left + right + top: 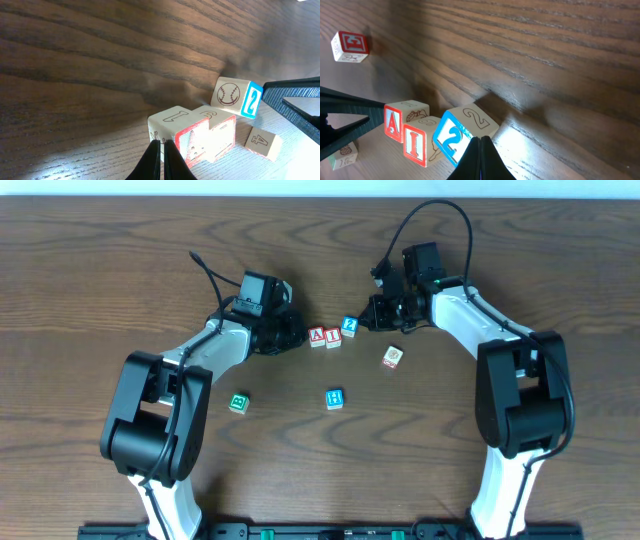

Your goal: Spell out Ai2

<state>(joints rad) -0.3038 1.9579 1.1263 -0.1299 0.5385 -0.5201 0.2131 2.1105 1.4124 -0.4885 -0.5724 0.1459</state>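
Three letter blocks stand together mid-table. The red A block touches the red I block. The blue 2 block sits at their right, turned askew and slightly farther back. In the right wrist view they read A, I, 2. My left gripper is shut and empty, its tips against the A block's side. My right gripper is shut and empty, its tips touching the 2 block.
A loose wooden block lies right of the row, a blue block in front of it, a green block at front left. A red block shows in the right wrist view.
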